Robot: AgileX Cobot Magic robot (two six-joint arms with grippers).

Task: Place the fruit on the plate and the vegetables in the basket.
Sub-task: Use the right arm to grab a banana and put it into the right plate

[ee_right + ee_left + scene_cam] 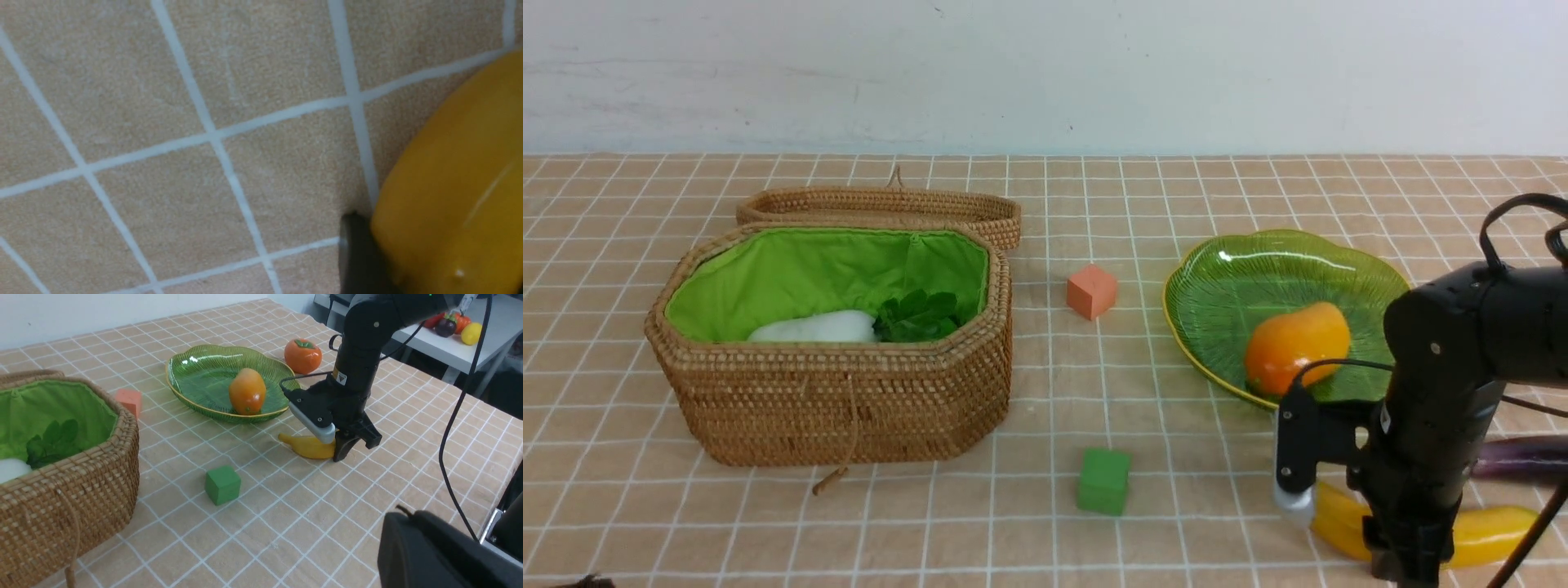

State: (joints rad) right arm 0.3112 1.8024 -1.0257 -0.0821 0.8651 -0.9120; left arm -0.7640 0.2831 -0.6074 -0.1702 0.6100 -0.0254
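Note:
The yellow banana (1486,531) lies on the cloth at the near right, and my right gripper (353,447) stands over it, closing on it; one dark finger (355,253) presses against its side. An orange-yellow mango (1297,347) lies on the green ribbed plate (1258,269). A persimmon (302,355) sits on the cloth beyond the plate. A purple eggplant (1519,457) lies partly hidden behind my right arm. The open wicker basket (849,408) holds a white radish (809,328) with green leaves. My left gripper (429,547) is shut and empty, well back from the objects.
A salmon-pink cube (1091,291) sits between basket and plate, and a green cube (1103,481) lies nearer, in front of the basket's right end. The basket lid (882,208) lies open behind it. A side table with other toy produce (449,324) stands beyond the table edge.

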